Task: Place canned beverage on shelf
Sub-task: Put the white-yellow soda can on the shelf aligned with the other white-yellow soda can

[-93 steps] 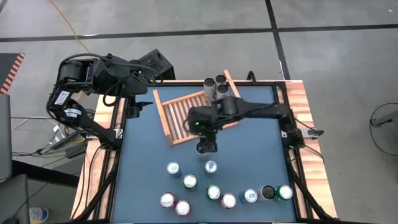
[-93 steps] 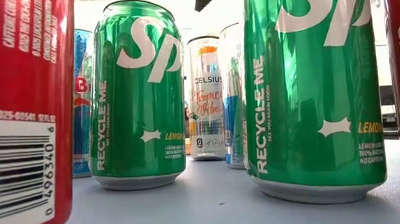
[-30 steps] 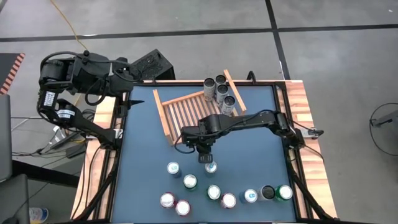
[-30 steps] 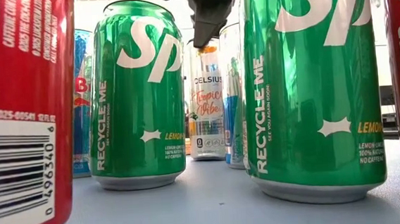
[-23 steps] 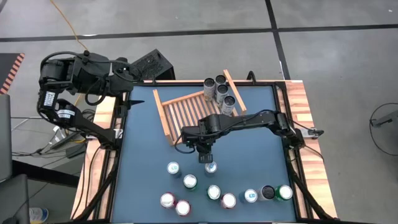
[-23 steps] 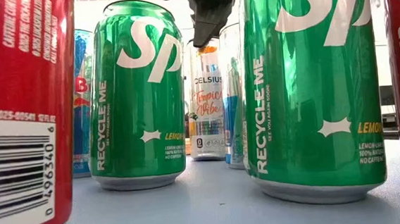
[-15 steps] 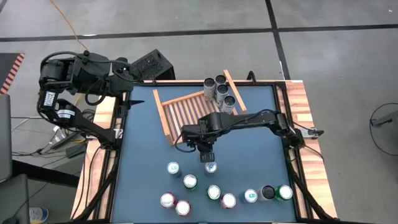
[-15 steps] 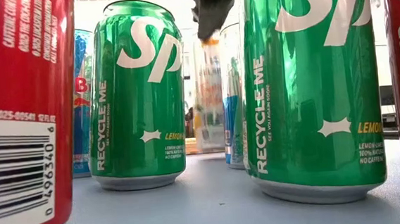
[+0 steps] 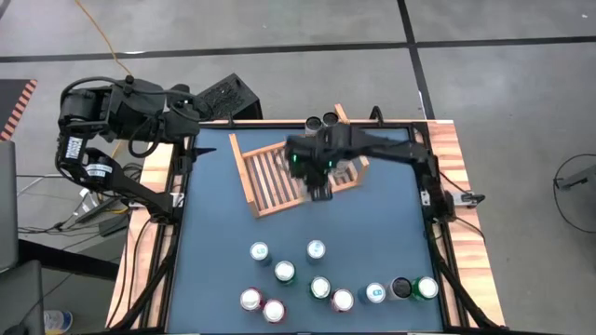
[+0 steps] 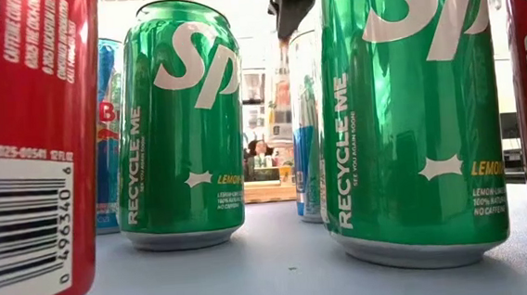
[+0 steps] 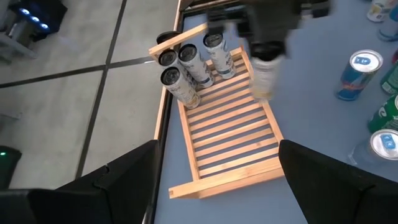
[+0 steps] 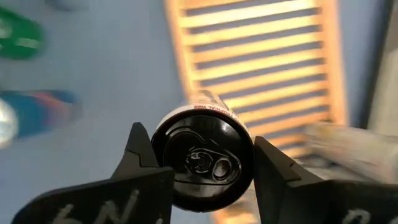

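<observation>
High view: right gripper hangs over the light-brown slatted wooden shelf at the table's twelve o'clock side. Left gripper waits off the ten o'clock corner, fingers spread.

Low view: green cans close up; carried can not clear here.

Left wrist view: slim pale can hangs above the slats, four slim black-topped cans at its ten o'clock.

Right wrist view: fingers pinch the can's rim on both sides.

Risk: lowering too near the four may knock them over; uneven slats could tip the can.
</observation>
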Robot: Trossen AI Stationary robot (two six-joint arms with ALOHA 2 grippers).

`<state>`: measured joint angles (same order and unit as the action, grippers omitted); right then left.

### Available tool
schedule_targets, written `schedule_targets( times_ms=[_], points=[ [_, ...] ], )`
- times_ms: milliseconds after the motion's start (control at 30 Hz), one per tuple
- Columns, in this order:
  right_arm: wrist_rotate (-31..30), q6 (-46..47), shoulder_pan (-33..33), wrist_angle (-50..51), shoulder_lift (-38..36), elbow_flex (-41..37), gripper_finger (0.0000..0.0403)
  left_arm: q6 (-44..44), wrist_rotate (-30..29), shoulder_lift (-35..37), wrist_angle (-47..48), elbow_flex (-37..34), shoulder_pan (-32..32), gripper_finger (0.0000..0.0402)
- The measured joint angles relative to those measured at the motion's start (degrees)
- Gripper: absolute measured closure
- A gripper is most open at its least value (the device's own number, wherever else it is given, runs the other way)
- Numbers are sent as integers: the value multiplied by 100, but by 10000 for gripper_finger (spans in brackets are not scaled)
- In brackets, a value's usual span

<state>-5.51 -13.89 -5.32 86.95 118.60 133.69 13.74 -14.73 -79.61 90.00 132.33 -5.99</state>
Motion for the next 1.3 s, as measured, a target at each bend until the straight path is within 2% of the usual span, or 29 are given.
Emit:
schedule_targets(
  times_ms=[267, 500, 767, 1133, 1300],
  points=[
    [-201, -1686, -1103, -3, 73, 2, 288, -2, -355, 0, 1, 0, 1, 83],
    [-80, -2123, -1695, -364, 184, 2, 289, -2, -691, 0, 2, 0, 0, 83],
    [-32, -2596, -1613, -244, 640, -7, 290, -50, -859, 0, 2, 0, 0, 83],
    [92, -2635, -1758, -316, 641, -6, 290, -243, -868, 0, 1, 0, 2, 83],
    [103, -2649, -1775, -565, 641, -277, 290, -306, -866, 0, 1, 0, 0, 83]
  ],
)
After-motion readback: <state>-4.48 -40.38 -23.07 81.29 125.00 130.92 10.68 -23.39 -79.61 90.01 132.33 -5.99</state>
